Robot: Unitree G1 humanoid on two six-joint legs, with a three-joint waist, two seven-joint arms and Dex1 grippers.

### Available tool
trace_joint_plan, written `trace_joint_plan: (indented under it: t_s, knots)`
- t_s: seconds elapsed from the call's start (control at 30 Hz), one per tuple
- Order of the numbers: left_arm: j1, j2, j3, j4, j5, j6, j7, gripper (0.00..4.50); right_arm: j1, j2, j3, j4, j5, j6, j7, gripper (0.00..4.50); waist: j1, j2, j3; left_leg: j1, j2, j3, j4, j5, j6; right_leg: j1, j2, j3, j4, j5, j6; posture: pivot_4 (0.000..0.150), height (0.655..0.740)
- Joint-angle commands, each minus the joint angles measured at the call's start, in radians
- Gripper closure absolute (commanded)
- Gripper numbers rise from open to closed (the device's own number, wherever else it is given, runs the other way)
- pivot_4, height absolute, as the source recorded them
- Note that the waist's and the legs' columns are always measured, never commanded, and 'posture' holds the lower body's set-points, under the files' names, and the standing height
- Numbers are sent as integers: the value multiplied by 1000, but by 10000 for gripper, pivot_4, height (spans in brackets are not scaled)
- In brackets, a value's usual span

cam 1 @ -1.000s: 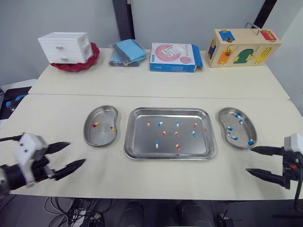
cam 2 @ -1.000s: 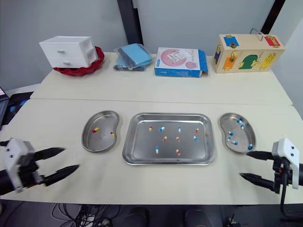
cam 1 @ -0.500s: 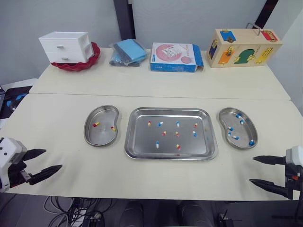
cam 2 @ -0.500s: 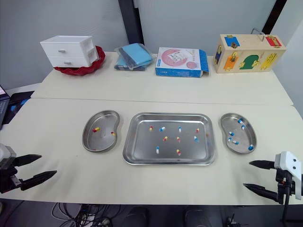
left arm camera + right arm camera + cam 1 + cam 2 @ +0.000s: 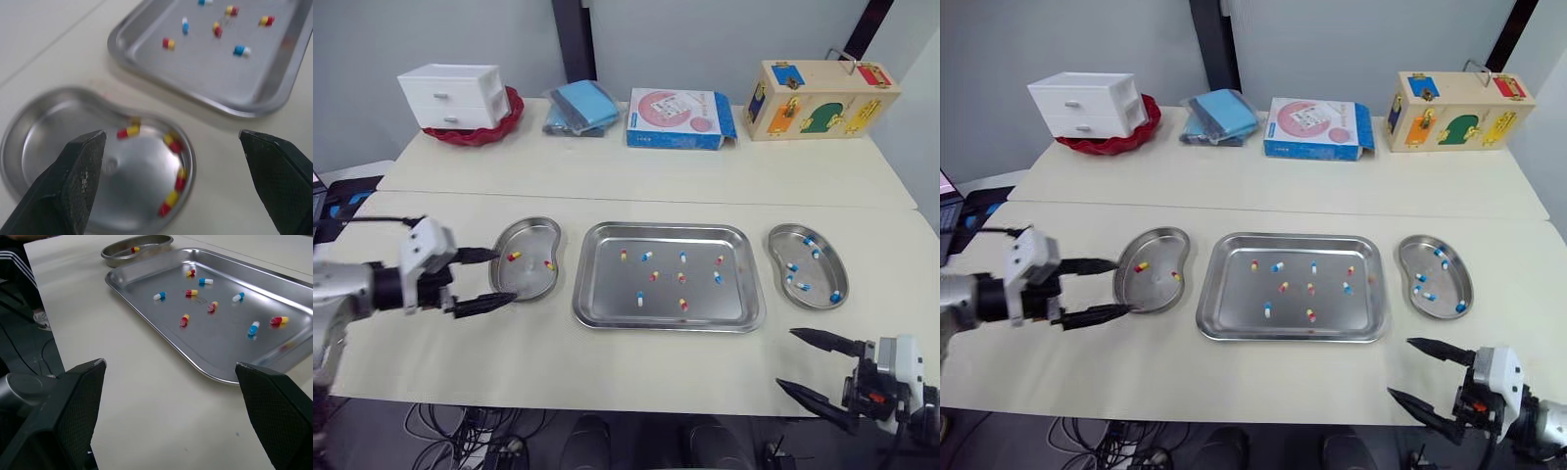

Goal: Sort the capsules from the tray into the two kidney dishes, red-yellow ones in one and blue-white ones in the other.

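- Clearance: right gripper (image 5: 786, 358) hangs at near table (image 5: 607, 372) edge, fingers wide, empty, clear of tray (image 5: 607, 284).
- Reach: left gripper (image 5: 506, 275), fingers wide, empty, fronts left kidney dish (image 5: 533, 235), the red-yellow side.
- Stock: mixed capsules (image 5: 646, 257) lie in tray; right kidney dish (image 5: 822, 269) holds blue-white.

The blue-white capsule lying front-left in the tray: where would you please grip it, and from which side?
Pinch the blue-white capsule across its narrow middle, coming straight down. It lies flat on the tray floor with clear space around it, long axis roughly front to back, so close in from left and right.
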Motion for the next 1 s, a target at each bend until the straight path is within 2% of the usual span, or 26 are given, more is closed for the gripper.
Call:
trace_joint_plan:
  t_s: [0.03, 0.17, 0.37, 0.57, 1.0]
  knots:
    - [-116, -34, -97, 23, 48, -7, -20, 0, 10, 12, 25, -32, -16, -63, -24, 729, 0, 0, 0, 0, 0, 0, 0, 0, 0, 0, 0, 0, 0, 0, 0, 1500, 7400]
    - [-292, -125, -229, 156, 132, -51, -55, 0, 4, 55, 72, -46, -24, -144, -47, 729, 0, 0, 0, 0, 0, 0, 1, 0, 0, 0, 1, 0, 1, 0, 0, 1500, 7400]
    - [-452, -255, -354, 360, 253, -166, -81, 0, 10, 78, 136, -46, -55, -200, -93, 729, 0, 0, 0, -1, 0, -1, 3, 0, 0, 0, 1, -1, 1, 0, 0, 1500, 7400]
    - [-527, -351, -387, 515, 324, -237, -61, 0, 15, 137, 153, -41, -34, -267, -161, 729, -1, 0, 0, -1, 0, -2, 3, 0, 0, 1, 1, -1, 1, 0, 0, 1500, 7400]
    - [-646, -488, -422, 744, 436, -320, -50, 0, 39, 107, 169, -30, -46, -281, -193, 729, -1, 0, 0, -1, -1, -3, 4, 0, 0, 1, 1, -2, 1, 0, 0, 1500, 7400]
